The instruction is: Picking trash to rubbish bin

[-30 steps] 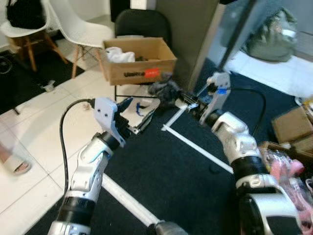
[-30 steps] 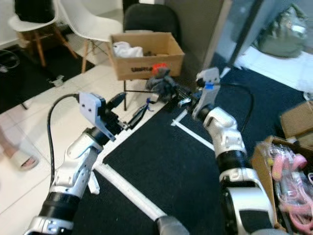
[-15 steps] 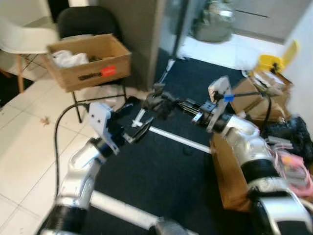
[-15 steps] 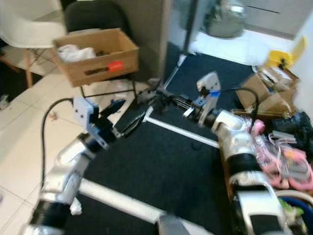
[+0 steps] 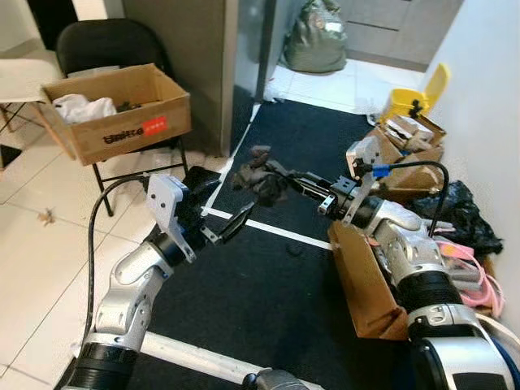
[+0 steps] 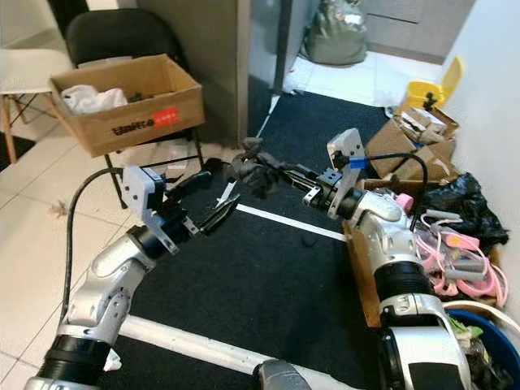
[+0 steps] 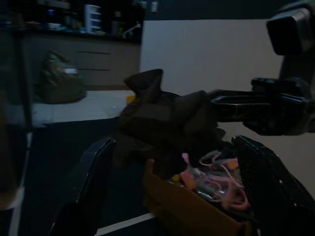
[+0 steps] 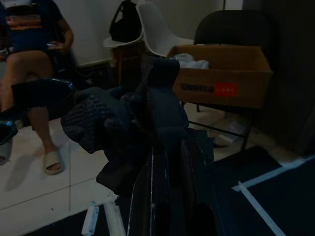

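1. The right gripper [image 5: 280, 180] is stretched forward at the end of its arm, its two black fingers pressed together on a crumpled dark rag [image 5: 262, 176]. The wad bulges off the fingertips and hangs in the air above the black carpet [image 5: 276, 276]. Carrying it out at full reach probably keeps the loose folds away from the robot's own body as it turns.

2. In the right wrist view the same rag [image 8: 133, 123] wraps over the fingers, pinched near its middle so that both ends droop. That looks like a firm enough hold for carrying.

3. The left gripper [image 5: 225, 221] sits just below and to the left of the rag, apart from it. Its fingers are spread and nothing lies between them. The left wrist view looks across at the rag [image 7: 165, 115], so this arm seems poised as a spare or for balance.

4. Below the right forearm, an open brown cardboard box [image 5: 361, 280] stands against the wall with pink trash [image 6: 451, 256] inside it. A blue rim [image 6: 491, 325] shows beyond. I judge the drop point lies there, to the right of the pincer, though which container is the bin is unclear.

5. Behind the grippers to the left, a cardboard box [image 5: 114, 110] of scraps rests on a black chair [image 5: 106, 49].

6. A seated person [image 8: 34, 59] shows in the right wrist view, well apart from the rag.
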Motion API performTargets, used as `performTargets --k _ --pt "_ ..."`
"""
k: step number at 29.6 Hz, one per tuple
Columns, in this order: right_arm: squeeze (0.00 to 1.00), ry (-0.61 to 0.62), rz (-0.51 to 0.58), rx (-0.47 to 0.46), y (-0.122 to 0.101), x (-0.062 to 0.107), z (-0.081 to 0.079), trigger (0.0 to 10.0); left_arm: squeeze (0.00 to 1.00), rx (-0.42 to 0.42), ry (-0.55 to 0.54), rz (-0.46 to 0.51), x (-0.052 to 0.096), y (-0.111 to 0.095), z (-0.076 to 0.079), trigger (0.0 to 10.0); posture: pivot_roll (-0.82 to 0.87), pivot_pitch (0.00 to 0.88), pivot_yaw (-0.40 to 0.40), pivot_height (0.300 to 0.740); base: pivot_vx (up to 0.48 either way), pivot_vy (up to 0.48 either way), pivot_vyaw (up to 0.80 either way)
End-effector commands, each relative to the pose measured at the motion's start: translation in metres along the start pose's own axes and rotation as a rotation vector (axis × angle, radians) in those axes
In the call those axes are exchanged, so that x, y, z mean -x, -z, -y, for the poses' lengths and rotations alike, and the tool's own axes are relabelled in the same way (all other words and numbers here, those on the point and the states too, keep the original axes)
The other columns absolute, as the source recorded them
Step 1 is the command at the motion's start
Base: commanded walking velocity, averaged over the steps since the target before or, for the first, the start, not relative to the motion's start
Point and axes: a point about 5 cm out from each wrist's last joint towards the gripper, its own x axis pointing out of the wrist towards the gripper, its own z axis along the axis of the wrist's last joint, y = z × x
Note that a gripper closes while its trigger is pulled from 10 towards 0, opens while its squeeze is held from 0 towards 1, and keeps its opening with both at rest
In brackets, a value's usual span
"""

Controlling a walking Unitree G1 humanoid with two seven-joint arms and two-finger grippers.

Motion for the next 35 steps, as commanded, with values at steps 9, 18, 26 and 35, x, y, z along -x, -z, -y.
performTargets --k 9,18,26,35 --pt "0.0 0.017 0.014 0.006 -0.003 0.0003 0.0012 10.0 0.0 0.044 0.003 0.034 -0.0048 -0.0007 0.005 10.0 -0.03 0.0 -0.045 0.74 0.456 0.0 0.0" --pt "0.0 0.038 0.012 0.01 -0.0033 0.0001 0.0029 10.0 0.0 0.055 0.002 0.04 -0.0053 -0.0004 0.0052 10.0 -0.03 0.0 -0.045 0.74 0.48 0.0 0.0" --pt "0.0 0.046 0.016 0.011 -0.0048 -0.0012 0.0032 10.0 0.0 0.062 0.002 0.043 -0.0055 -0.0002 0.0053 10.0 -0.03 0.0 -0.045 0.74 0.48 0.0 0.0" --pt "0.0 0.043 0.011 0.02 -0.0047 -0.0018 0.003 10.0 0.0 0.063 0.003 0.043 -0.0055 0.0006 0.0053 10.0 -0.02 0.0 -0.049 0.74 0.48 0.0 0.0"
